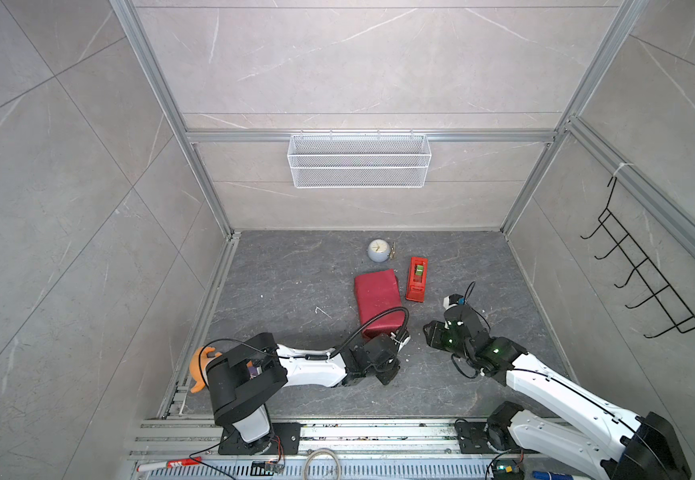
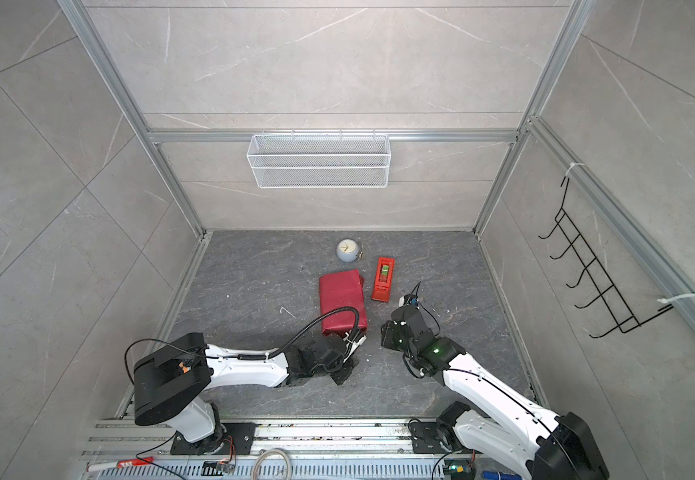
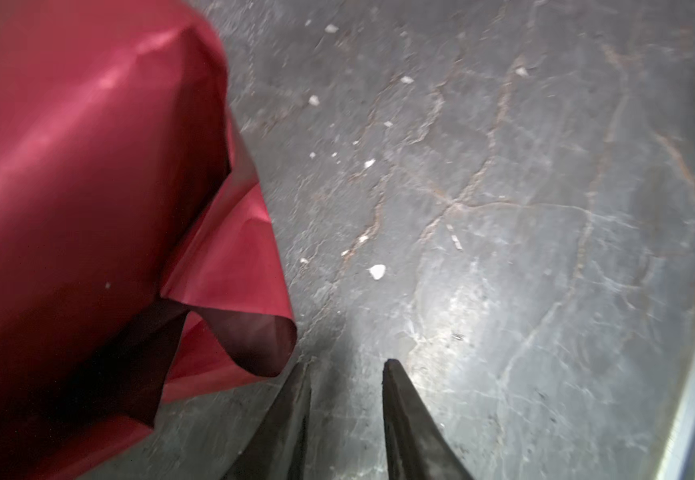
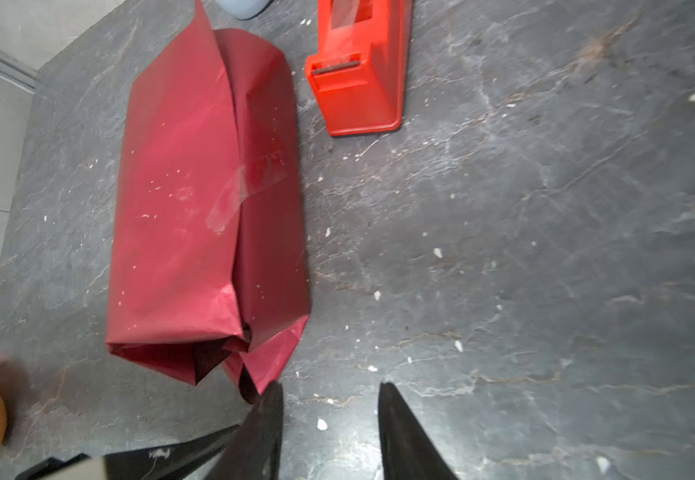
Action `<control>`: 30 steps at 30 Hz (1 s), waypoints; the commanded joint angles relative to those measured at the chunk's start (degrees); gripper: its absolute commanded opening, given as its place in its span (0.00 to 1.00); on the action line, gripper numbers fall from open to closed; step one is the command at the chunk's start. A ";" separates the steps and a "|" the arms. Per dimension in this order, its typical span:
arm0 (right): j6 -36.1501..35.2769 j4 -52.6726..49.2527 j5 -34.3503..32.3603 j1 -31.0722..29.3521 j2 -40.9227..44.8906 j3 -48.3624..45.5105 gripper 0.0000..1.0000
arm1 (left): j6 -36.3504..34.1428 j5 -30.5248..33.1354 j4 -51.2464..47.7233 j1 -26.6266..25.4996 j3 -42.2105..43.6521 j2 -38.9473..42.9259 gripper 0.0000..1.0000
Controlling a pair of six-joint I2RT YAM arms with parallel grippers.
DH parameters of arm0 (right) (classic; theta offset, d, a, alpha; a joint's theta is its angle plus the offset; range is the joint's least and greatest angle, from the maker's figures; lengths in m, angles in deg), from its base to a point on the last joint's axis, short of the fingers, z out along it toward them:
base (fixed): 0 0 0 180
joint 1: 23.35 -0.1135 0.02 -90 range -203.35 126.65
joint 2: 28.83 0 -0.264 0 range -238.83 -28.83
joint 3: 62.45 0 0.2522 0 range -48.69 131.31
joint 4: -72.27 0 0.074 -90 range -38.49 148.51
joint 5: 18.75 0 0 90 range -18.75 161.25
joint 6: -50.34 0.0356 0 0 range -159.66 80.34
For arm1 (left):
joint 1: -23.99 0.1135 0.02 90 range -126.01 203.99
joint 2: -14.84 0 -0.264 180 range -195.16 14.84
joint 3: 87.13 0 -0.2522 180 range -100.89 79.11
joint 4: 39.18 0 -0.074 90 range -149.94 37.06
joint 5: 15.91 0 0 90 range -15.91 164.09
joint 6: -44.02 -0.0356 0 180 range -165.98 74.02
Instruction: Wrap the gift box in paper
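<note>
Paper (image 4: 188, 199) taped round the hidden box gaped at its near end — left claw (image 3: 348, 365) and right claw (image 4: 329, 386) hung there open, empty, probably to fold it.

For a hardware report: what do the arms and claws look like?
Left arm and right arm: white shells, black joints. A black ribbed cable arches over the left; green lights on the right. Left claw, right claw: dark tapering prongs.

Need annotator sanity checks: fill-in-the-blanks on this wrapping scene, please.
A clear strip of ____ crosses the seam of the creased maroon wrapping paper. The red plastic dispenser holds a roll coloured ____. The round white clock sits between the paper and the ____ wall. The left end effector grips ____.
Missing: tape; green; back; nothing.
</note>
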 commanded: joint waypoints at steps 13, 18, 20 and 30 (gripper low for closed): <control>-1.57 -0.69 4.25 1.59 0.24 0.25 0.40 | 4.66 5.46 -5.63 0.33 -7.27 -5.78 0.28; -1.59 -0.86 4.37 1.62 1.07 0.28 0.39 | 5.05 6.65 -7.47 0.52 -9.32 -7.43 0.25; -1.59 -0.81 4.38 1.63 1.23 0.23 0.39 | 5.38 7.49 -8.23 0.52 -10.10 -8.02 0.24; -1.60 -1.19 4.90 1.63 1.65 0.06 0.39 | 5.57 8.47 -8.81 0.78 -11.50 -9.20 0.19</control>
